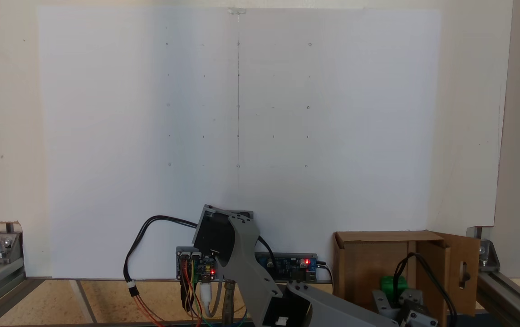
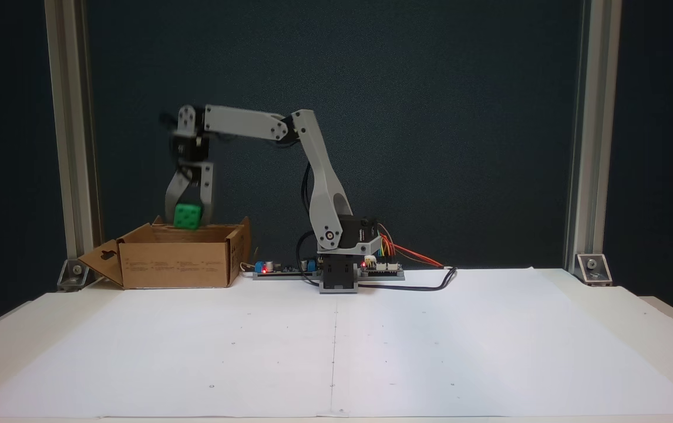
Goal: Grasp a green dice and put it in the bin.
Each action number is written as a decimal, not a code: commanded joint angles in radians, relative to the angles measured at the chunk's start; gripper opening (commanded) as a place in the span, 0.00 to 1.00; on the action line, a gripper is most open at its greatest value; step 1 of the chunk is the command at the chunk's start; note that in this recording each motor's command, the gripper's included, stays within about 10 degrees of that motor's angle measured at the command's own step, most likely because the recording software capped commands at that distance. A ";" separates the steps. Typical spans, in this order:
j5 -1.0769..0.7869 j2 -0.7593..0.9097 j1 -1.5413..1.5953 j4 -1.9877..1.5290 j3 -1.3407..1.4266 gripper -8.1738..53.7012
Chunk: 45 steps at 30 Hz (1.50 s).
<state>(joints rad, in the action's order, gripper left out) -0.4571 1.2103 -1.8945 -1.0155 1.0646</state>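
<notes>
In a fixed view, the arm (image 2: 313, 176) reaches from its base toward the left, its forearm level and the wrist bent down. The gripper (image 2: 188, 218) hangs just above the open top of the bin (image 2: 178, 264), pinching the dice (image 2: 187, 215) between its two jaws, one on each side of the cube. The dice sits at about the height of the bin's rim, over the opening and clear of the bin's floor. The bin stands at the back left of the table (image 2: 336, 352), just beside the circuit boards (image 2: 281, 269) at the arm's base; one flap (image 2: 101, 258) with a slot hole hangs outward on the left.

In a fixed view from above and behind, the bin (image 1: 364, 268) is at the lower right, its slotted flap (image 1: 462, 272) open to the right. The dice (image 1: 389, 285) shows green inside the bin's outline, partly hidden by the gripper's body (image 1: 405, 309) and a black cable (image 1: 419, 268). White paper (image 1: 242, 136) covers the table.
</notes>
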 commanded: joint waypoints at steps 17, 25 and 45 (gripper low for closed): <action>-0.072 0.008 -0.011 0.126 0.092 0.78; 0.213 0.264 0.202 0.130 0.061 0.78; 0.465 0.630 1.482 0.130 0.121 0.84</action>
<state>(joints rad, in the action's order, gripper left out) -0.0307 1.8116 -0.4771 -0.9035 1.1980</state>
